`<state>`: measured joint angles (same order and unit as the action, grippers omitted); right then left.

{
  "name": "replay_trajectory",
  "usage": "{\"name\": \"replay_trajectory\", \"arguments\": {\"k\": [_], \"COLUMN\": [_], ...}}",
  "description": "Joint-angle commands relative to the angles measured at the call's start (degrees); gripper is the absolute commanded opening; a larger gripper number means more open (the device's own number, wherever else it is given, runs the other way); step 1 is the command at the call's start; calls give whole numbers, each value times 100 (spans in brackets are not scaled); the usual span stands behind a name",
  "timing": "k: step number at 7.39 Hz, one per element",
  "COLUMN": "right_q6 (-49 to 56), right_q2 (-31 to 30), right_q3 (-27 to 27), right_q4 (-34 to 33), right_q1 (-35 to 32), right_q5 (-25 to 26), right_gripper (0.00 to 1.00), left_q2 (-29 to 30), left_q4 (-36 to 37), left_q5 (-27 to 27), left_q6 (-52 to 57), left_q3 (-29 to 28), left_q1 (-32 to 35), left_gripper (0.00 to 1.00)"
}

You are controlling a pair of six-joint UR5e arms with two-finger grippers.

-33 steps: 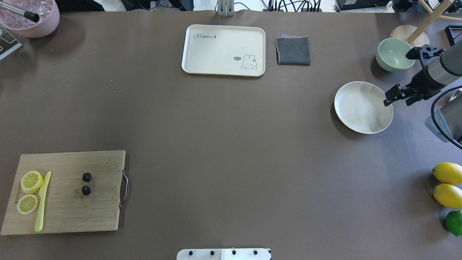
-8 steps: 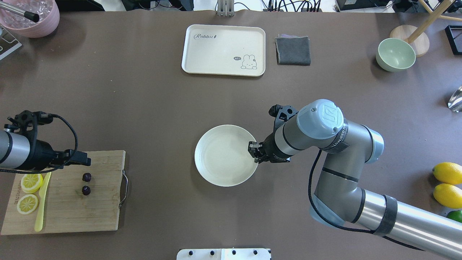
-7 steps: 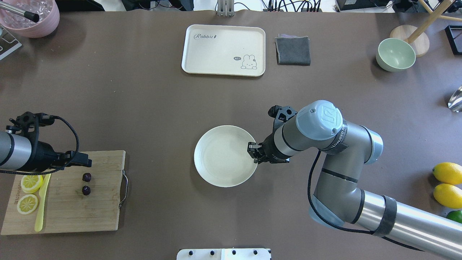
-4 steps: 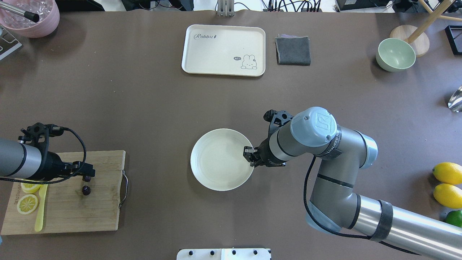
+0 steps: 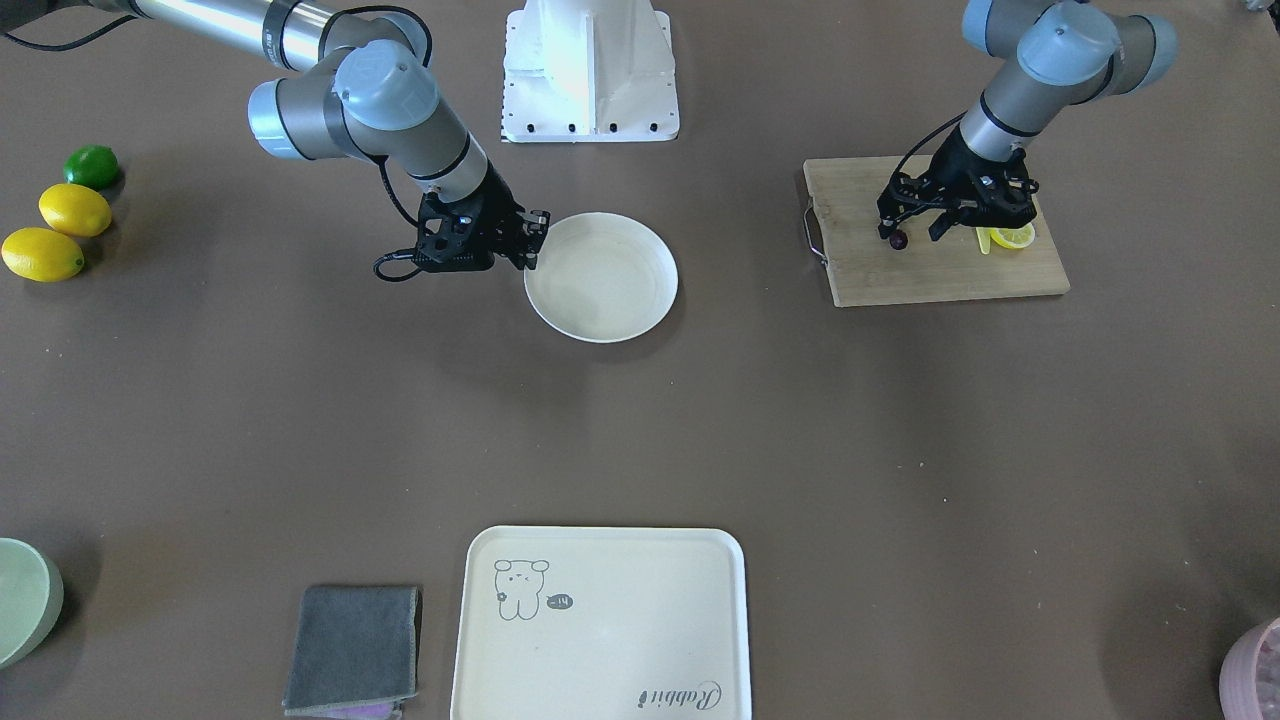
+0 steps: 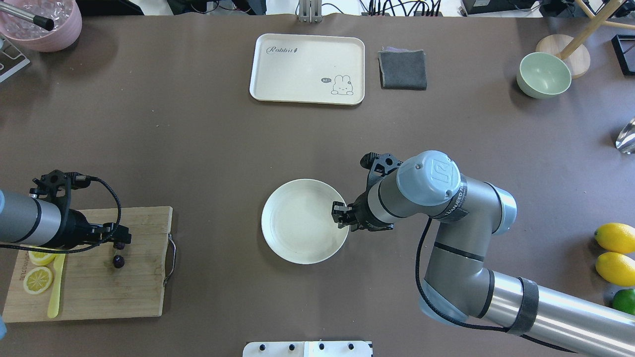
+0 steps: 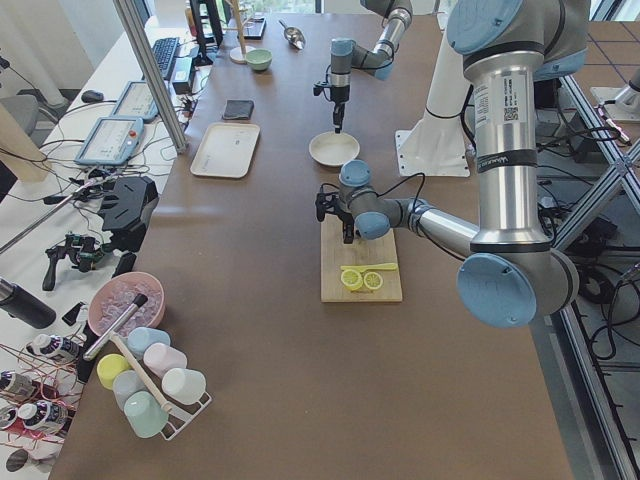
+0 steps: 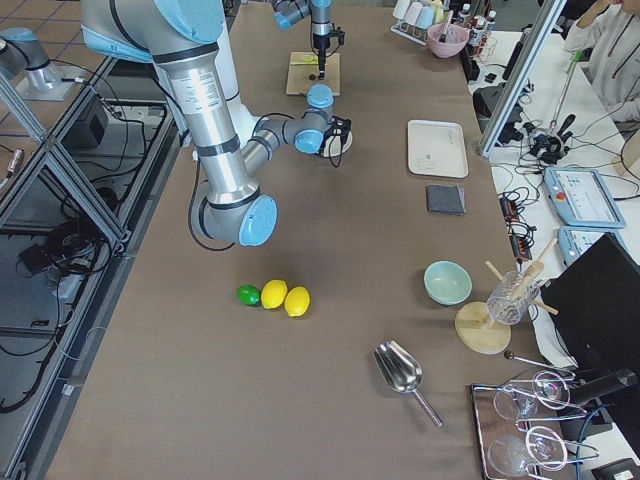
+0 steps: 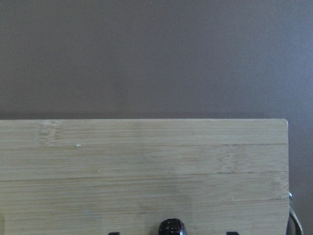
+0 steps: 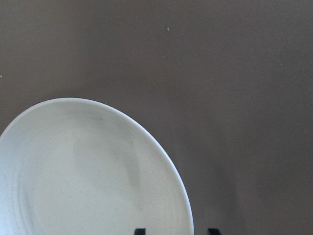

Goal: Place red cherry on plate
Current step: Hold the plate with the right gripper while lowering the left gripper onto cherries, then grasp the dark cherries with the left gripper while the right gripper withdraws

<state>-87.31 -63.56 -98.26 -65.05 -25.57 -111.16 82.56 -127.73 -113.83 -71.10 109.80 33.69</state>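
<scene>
Where the wooden cutting board (image 6: pixel 124 292) lies at the lower left of the overhead view, the left claw (image 6: pixel 120 238) hangs low over its upper part with its fingers spread. The left wrist camera shows one dark berry of the red cherry (image 6: pixel 118 261) sitting between the two fingertips, with a gap of board on either side of it. The other berry lies just below it in the overhead view, in the open on the board. Further left on the board are two lemon slices (image 6: pixel 37 279) and a yellow knife (image 6: pixel 54 292); the upper slice is partly hidden under the arm. A pink tub (image 6: pixel 49 29) sits in the upper left corner.

At the top centre a cream tray (image 6: pixel 307 69) with a rabbit drawing rests on the bench (image 6: pixel 223 148), with a folded grey cloth (image 6: pixel 403 69) just to its right. The plate (image 6: pixel 297 223) sits on the bench in the middle of the frame, well apart from the board and the cherry. The right claw (image 6: pixel 340 216) is at the plate's right edge, its fingers open around the rim: its wrist view shows one fingertip over the plate's inside and one outside, with the rim running between them. A pale green bowl (image 6: pixel 543 74) stands at the upper right. Two lemons (image 6: pixel 615 237) and a lime (image 6: pixel 625 302) lie at the right edge, lower down.
</scene>
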Motion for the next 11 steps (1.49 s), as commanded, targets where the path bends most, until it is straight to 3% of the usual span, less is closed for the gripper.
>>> {"name": "replay_trajectory", "arguments": {"k": [1,2,4,5,6,8,9,11], "right_q6": [-23,-32,-32,-23,-32,-23,3,352], "right_q2": [-34,-51,-60,-69,-86,-165,-479,-718], "right_q3": [-35,-35,-44,-105,-132,-420,-735,-756], "right_q4": [1,1,1,-7,-8,-86,-87,-78], "right_q1": [-9,-27,-106,-141,-176,-412,-832,-1676], "right_q5": [42,51,42,33,16,-150,-691,-1502], "right_gripper": [100,100,100,100,100,100,100,100], "left_q2": [67,76,102,102,94,102,146,1107], "left_q4": [3,3,3,3,3,3,3,439], "left_q5": [1,1,-17,-17,-17,-78,-96,-376], "left_q6": [0,0,-122,-123,-140,-202,-219,-813], "left_q3": [-82,-99,-117,-117,-117,92,250,279], "left_q1": [-2,-2,-11,-72,-116,-99,-99,-38], "left_gripper": [73,64,33,25,0,0,0,0]}}
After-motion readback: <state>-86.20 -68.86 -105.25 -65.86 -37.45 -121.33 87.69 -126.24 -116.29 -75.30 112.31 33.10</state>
